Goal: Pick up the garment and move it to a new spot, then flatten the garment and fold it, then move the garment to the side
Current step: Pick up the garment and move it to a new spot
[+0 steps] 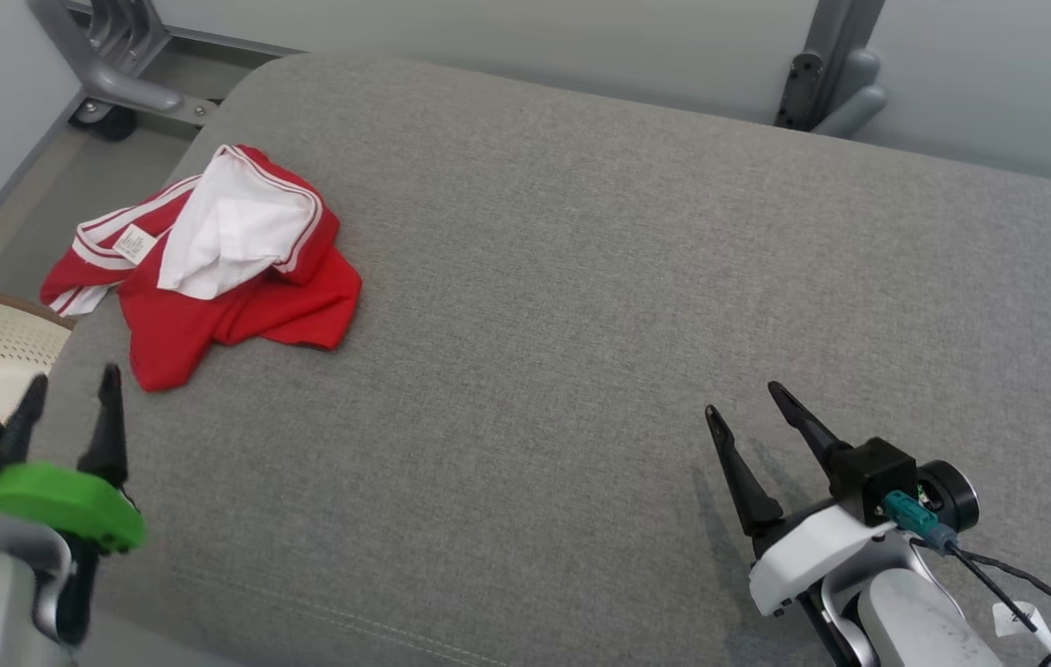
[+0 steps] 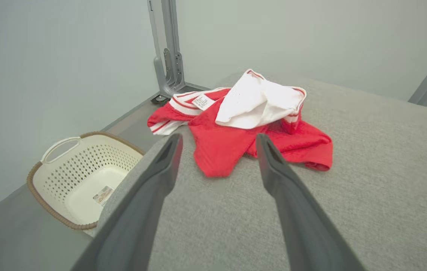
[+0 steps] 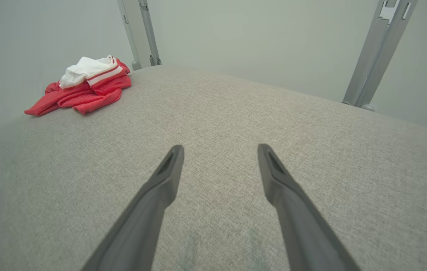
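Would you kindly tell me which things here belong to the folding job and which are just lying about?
For the job: crumpled red-and-white fabric garment; grey upholstered surface under it; left gripper, open; right gripper, open.
Lying about: cream perforated plastic basket; grey metal frame legs.

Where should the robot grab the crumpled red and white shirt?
Probably the puffed-up white fold on top of the crumpled red and white shirt, coming down from above with the nearer, open left gripper. That fold stands up off the grey fabric cushion, so it can be pinched; the red edges lie flat.
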You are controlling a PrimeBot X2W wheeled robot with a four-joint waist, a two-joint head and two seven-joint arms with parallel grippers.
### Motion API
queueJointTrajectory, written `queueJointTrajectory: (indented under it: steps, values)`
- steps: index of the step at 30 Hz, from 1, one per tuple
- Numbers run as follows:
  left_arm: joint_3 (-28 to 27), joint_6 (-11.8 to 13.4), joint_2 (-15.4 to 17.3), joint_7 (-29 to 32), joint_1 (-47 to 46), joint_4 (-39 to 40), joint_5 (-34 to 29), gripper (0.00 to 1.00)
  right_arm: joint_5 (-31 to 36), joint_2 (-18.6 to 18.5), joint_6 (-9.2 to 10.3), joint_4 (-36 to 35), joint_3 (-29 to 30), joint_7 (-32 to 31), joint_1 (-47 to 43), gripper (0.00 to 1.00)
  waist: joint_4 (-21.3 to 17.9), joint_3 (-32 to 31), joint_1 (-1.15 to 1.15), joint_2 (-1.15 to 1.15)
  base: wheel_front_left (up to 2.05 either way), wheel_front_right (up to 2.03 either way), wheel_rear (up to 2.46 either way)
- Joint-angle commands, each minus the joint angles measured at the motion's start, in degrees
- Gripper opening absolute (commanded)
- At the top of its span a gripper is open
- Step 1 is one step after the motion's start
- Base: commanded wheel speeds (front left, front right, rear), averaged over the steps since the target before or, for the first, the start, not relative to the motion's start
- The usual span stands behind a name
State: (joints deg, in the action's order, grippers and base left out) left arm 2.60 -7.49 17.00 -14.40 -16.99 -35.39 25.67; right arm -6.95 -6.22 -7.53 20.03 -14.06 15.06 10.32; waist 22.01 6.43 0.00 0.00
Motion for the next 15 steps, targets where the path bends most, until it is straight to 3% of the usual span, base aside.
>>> queueJointTrajectory:
  steps: [1,6,8,15]
  values:
    - [3.34,0.06,4.24,2.43,-6.40,-1.46,3.56,1.00,0.04,-0.94,0.09,-0.66,-0.04,0.14,1.24,1.00,-3.76,3.90,0.00,0.00,0.00,0.00,0.00]
    - [10.07,0.06,11.11,10.30,-15.32,-1.80,12.13,1.00,-0.10,-2.03,0.09,-1.45,-0.73,0.14,2.49,1.00,-6.25,6.81,0.00,0.00,0.00,0.00,0.00]
    - [12.69,0.08,14.26,16.16,-19.52,-2.63,18.01,1.00,-0.07,-2.91,0.09,-1.73,-0.89,0.14,3.33,1.00,-7.78,8.67,0.00,0.00,0.00,0.00,0.00]
    - [17.33,0.07,19.02,25.56,-24.30,-5.41,26.29,1.00,0.32,-4.62,0.09,-2.88,-1.20,0.14,4.84,1.00,-11.51,12.25,0.00,0.00,0.00,0.00,0.00]
